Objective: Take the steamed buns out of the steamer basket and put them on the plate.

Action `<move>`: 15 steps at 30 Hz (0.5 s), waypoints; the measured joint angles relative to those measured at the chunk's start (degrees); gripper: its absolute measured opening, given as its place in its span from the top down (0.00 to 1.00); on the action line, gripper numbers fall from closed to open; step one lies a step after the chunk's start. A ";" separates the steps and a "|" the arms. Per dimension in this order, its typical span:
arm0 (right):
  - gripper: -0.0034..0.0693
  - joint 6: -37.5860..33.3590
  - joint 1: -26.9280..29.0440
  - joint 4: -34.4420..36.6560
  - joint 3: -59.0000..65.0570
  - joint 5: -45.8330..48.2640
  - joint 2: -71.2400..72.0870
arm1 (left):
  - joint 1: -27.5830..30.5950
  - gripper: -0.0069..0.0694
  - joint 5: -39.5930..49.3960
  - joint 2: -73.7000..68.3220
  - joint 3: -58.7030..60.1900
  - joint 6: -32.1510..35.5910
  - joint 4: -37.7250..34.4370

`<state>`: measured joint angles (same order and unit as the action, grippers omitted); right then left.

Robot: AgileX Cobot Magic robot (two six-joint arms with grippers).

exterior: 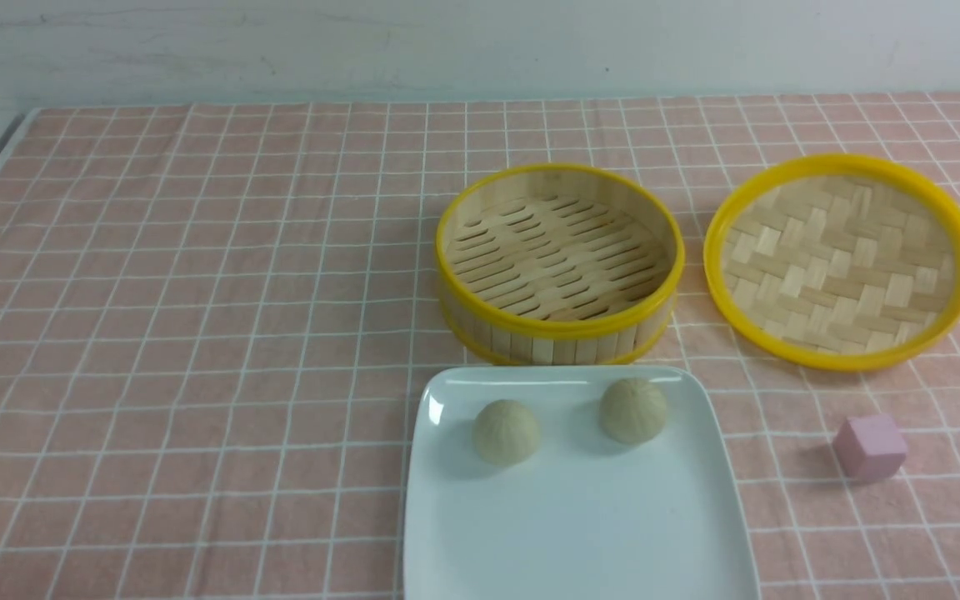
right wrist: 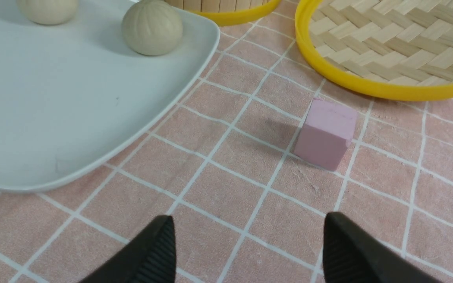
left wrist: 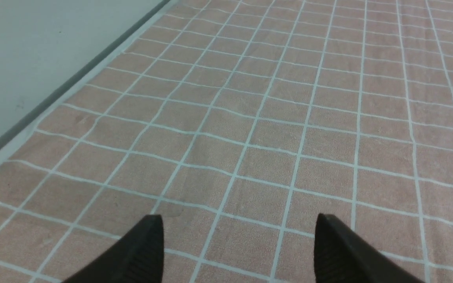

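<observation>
Two cream steamed buns lie on the white square plate (exterior: 580, 533), one bun (exterior: 506, 431) to the left and the other bun (exterior: 632, 410) to the right. Behind the plate stands the bamboo steamer basket (exterior: 559, 333), with only its slotted floor showing inside. Neither arm shows in the front view. My left gripper (left wrist: 238, 220) is open over bare checked cloth. My right gripper (right wrist: 248, 221) is open over the cloth, with the plate's corner (right wrist: 92, 118) and a bun (right wrist: 151, 27) off to one side ahead of it.
A woven yellow-rimmed lid (exterior: 842, 260) lies right of the basket. A small pink cube (exterior: 870, 447) sits on the cloth right of the plate, also ahead of the right gripper as the cube (right wrist: 326, 133). The pink checked cloth's left edge (left wrist: 53, 102) borders a grey surface.
</observation>
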<state>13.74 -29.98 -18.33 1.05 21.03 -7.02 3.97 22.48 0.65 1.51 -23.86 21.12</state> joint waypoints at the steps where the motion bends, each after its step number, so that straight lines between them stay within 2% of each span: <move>1: 0.27 0.00 0.00 0.00 0.00 0.00 0.00 | 0.00 0.24 -0.12 0.00 0.00 2.14 -1.52; 8: 0.27 0.00 0.00 0.00 0.00 0.00 0.00 | 0.00 0.24 -0.25 0.00 -0.13 10.51 -8.34; 15: 0.27 0.00 0.00 0.00 0.00 0.00 0.00 | 0.00 0.24 -0.25 0.00 -0.17 11.98 -9.09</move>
<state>13.74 -29.98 -18.33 1.05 21.03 -7.02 3.97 22.23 0.65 1.34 -11.89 12.04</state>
